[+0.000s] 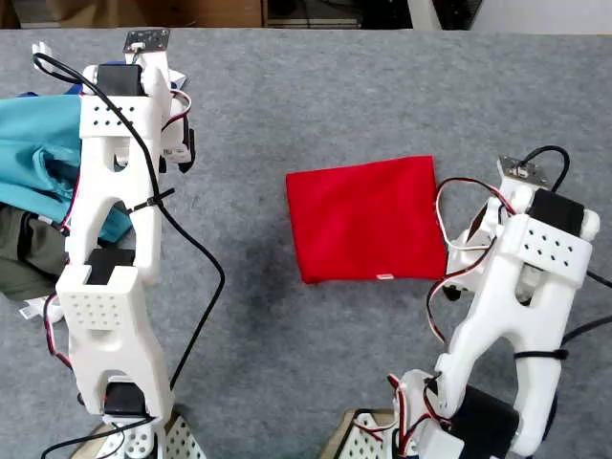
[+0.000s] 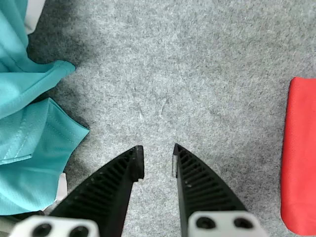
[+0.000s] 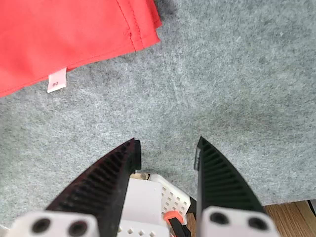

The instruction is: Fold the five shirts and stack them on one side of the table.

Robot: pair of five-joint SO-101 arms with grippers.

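Note:
A red shirt (image 1: 368, 220) lies folded into a flat rectangle at the middle of the grey table, with a small white tag (image 3: 57, 80) at its near edge. A crumpled teal shirt (image 1: 38, 153) and a dark olive shirt (image 1: 24, 253) are heaped at the left edge. My left gripper (image 2: 157, 162) hovers open and holds nothing over bare felt between the teal shirt (image 2: 24, 123) and the red shirt (image 2: 298, 158). My right gripper (image 3: 167, 150) is open and holds nothing, just off the near right corner of the red shirt (image 3: 64, 34).
Grey felt (image 1: 287, 363) covers the table, with free room in front of the red shirt and between the two arms. The right arm's white base (image 3: 158, 197) and the wooden table edge (image 3: 296, 217) sit close under the right gripper.

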